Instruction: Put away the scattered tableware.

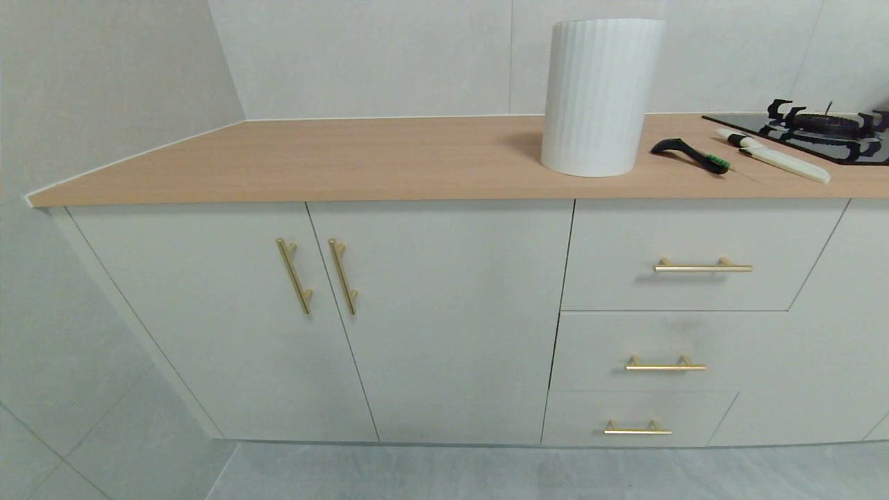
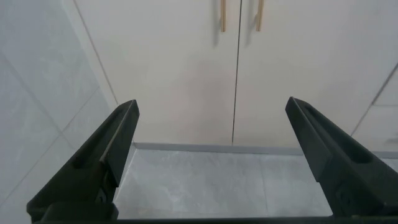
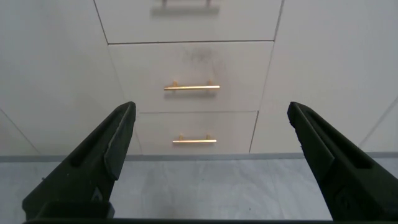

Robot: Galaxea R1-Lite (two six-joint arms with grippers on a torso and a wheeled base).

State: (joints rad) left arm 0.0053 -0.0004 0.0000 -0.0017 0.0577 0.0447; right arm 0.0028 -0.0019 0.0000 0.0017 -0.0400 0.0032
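I saw black curved utensil with green end [image 1: 689, 154] and white plastic knife [image 1: 774, 155] lying side by side by the wooden countertop's [image 1: 347, 156] right front edge | tall white ribbed container [image 1: 599, 97] just beside them | left gripper [image 2: 211, 107] wide open, empty, facing white cabinet doors [image 2: 186, 62] | right gripper [image 3: 211, 111] wide open, empty, facing white drawers [image 3: 193, 68]

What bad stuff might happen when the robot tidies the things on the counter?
1. The white knife lies right beside the black-handled tool, so grabbing one might knock the other, perhaps toward the stove.
2. The tall ribbed container stands close by; an arm reaching past could tip it.
3. The drawers are all shut, so a gripper carrying something would likely have nowhere to put it.
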